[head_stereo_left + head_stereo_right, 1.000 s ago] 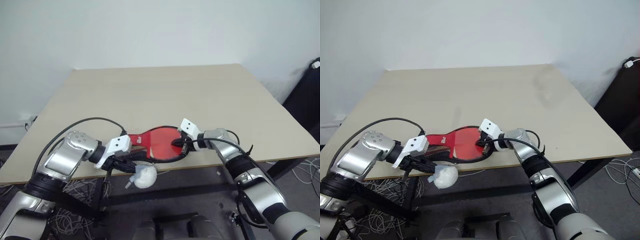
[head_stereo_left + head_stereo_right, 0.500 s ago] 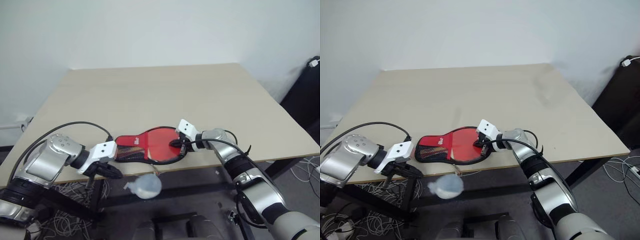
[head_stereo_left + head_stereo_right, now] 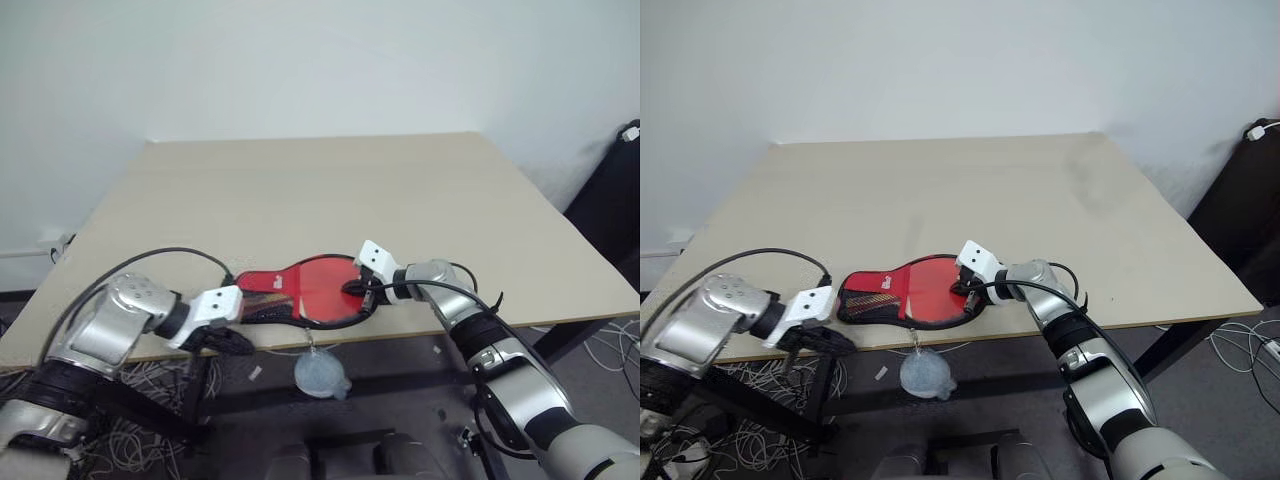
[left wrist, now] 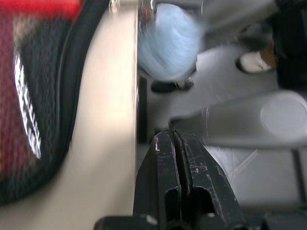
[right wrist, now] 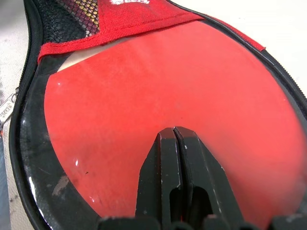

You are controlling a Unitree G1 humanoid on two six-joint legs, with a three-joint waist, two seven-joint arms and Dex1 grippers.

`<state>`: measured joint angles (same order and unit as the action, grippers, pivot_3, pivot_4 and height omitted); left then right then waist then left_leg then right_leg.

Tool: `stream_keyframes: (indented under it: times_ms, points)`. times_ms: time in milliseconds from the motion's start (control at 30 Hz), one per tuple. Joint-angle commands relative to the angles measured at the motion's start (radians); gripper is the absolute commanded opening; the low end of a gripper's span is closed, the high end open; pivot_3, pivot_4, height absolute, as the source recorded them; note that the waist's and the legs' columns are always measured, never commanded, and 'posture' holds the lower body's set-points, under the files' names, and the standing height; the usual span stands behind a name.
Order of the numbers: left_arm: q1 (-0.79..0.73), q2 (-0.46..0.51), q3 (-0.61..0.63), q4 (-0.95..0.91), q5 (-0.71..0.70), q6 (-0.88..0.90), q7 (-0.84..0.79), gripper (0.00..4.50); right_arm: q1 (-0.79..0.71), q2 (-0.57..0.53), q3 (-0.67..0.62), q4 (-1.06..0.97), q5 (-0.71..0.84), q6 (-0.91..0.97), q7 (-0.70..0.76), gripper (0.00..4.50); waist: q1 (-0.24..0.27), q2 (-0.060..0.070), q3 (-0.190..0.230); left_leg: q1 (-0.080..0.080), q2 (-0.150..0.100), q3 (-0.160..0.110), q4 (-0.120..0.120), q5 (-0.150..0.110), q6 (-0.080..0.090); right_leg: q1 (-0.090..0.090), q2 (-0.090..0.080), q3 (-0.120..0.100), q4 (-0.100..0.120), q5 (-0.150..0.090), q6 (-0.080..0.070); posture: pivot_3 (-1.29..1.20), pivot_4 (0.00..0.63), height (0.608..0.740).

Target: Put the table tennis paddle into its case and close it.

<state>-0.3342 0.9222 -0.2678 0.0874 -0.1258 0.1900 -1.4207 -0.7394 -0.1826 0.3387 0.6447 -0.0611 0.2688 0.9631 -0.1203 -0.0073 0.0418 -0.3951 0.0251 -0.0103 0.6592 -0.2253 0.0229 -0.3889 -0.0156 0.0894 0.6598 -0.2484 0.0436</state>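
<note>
Near the table's (image 3: 300,190) front edge we find the case (image 3: 262,298) lying flat with the table tennis paddle (image 3: 325,286) inside it, red face up, handle end tucked under the red-trimmed mesh flap. Its long axis runs side to side along the edge, round head toward our right arm, narrow end toward our left.

Right gripper (image 3: 356,287) rests on the paddle's red face, fingers pressed together, gripping nothing; it seems to pin the head down. Left gripper (image 3: 236,341) sits just off the narrow end, at the table edge, fingers also closed and empty.

A small grey pouch (image 3: 321,374) dangles below the table edge, hung from the case's rim.

We judge the paddle seated and the zip partly run. The left arm is nearer the narrow end.
</note>
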Motion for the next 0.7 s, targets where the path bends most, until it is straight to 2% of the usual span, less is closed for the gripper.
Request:
stream_keyframes:
  times_ms: [33,300,500,600,700]
  points:
    - [-0.043,-0.034,-0.005,-0.052,0.010,-0.075,0.004,0.37,0.028,-0.006,0.046,0.063,-0.044,0.025,0.005,0.00,0.000,0.000,0.000,0.000,0.000,0.000,0.000,0.000,0.000,0.000,0.000,0.000,0.000,0.000,0.000,0.00,0.000,0.740]
    - [-0.169,-0.158,-0.123,-0.015,0.114,-0.365,-0.026,2.42,0.017,-0.003,0.047,0.078,-0.046,0.019,0.004,0.00,0.001,0.000,0.000,0.000,-0.001,0.002,0.001,0.000,0.000,0.001,0.001,0.000,0.000,0.000,0.000,0.00,0.000,0.740]
    - [-0.280,-0.244,-0.233,0.095,0.209,-0.573,-0.054,2.42,0.011,0.003,0.046,0.086,-0.045,0.018,-0.005,0.00,0.001,0.000,0.000,0.000,-0.001,0.004,0.001,0.000,0.000,0.001,0.001,0.001,0.000,0.000,0.000,0.00,0.000,0.740]
    - [-0.330,-0.276,-0.279,0.159,0.224,-0.666,-0.087,2.94,0.012,0.005,0.044,0.087,-0.044,0.021,-0.010,0.00,0.000,0.000,0.000,0.000,-0.001,0.005,0.001,0.000,0.000,0.001,0.001,0.001,0.000,0.000,0.000,0.00,0.000,0.740]
    - [-0.369,-0.294,-0.333,0.229,0.269,-0.794,-0.104,3.70,0.014,0.007,0.042,0.085,-0.044,0.024,-0.016,0.00,-0.001,0.000,0.000,0.000,-0.001,0.005,0.001,0.000,0.000,0.001,0.001,0.001,0.000,0.000,0.000,0.00,0.000,0.740]
